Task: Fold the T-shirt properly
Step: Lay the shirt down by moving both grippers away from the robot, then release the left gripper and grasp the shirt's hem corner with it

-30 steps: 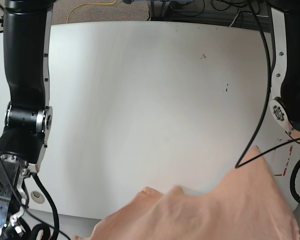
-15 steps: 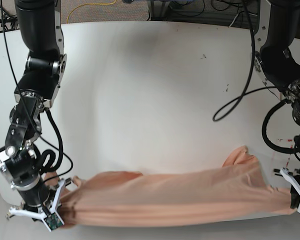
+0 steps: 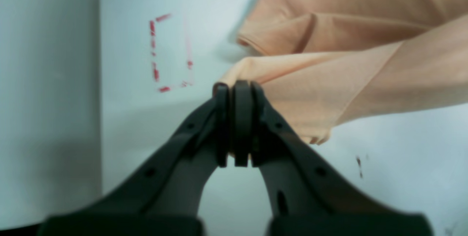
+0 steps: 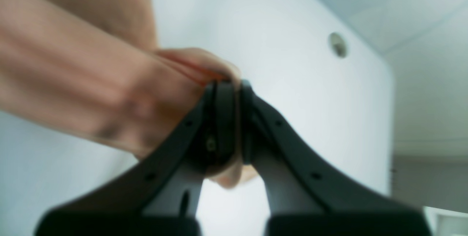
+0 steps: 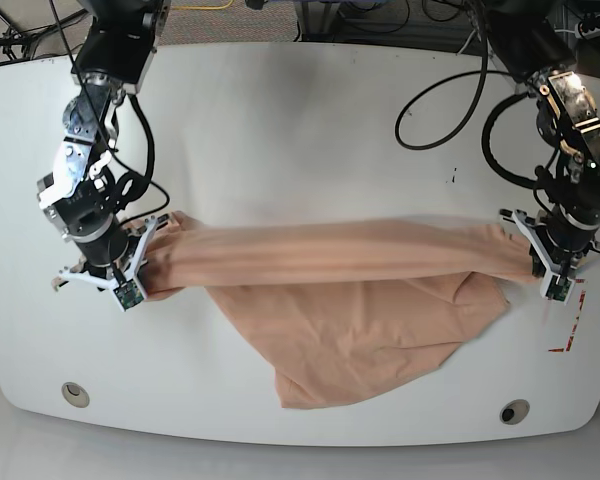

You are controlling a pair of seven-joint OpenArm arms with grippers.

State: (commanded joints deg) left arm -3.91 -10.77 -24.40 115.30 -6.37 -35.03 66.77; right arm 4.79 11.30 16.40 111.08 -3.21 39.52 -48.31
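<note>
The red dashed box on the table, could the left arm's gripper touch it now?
Probably not yet. The red dashed box lies bare just beside the left gripper, nothing covering it, but the jaws are shut on the T-shirt, stretched across to the right gripper.

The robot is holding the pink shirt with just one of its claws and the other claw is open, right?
Not quite: both claws are shut on the T-shirt. The base view shows the left gripper and right gripper each pinching one end.

A white table [image 5: 310, 130] carries the T-shirt [image 5: 350, 330], whose lower part lies toward 6 o'clock; red marks [image 5: 570, 335] sit at 4 o'clock.
</note>
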